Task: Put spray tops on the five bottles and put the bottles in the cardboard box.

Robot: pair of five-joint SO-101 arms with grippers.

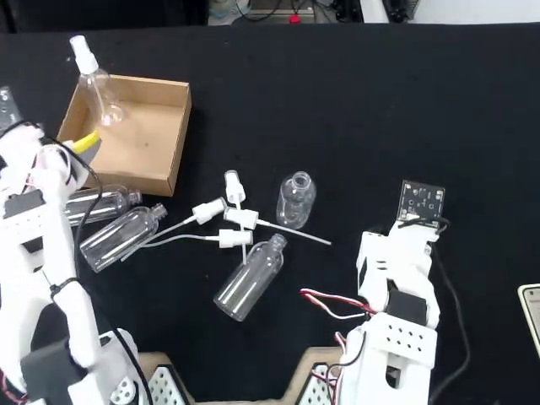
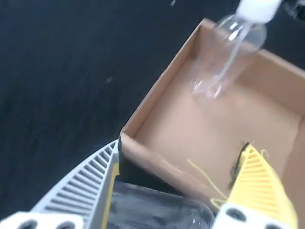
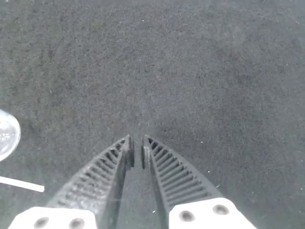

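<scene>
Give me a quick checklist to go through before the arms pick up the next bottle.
1. Capped bottle inside the cardboard box: ok, leaning in a far corner.
2. Left pincer open and empty: ok, at the box's rim.
3. Right pincer open for grasping: not ok, shut over bare table.
4. Tops on the four bare bottles: not ok, none fitted.
5. Loose spray tops lying apart: not ok, their tubes cross.
</scene>
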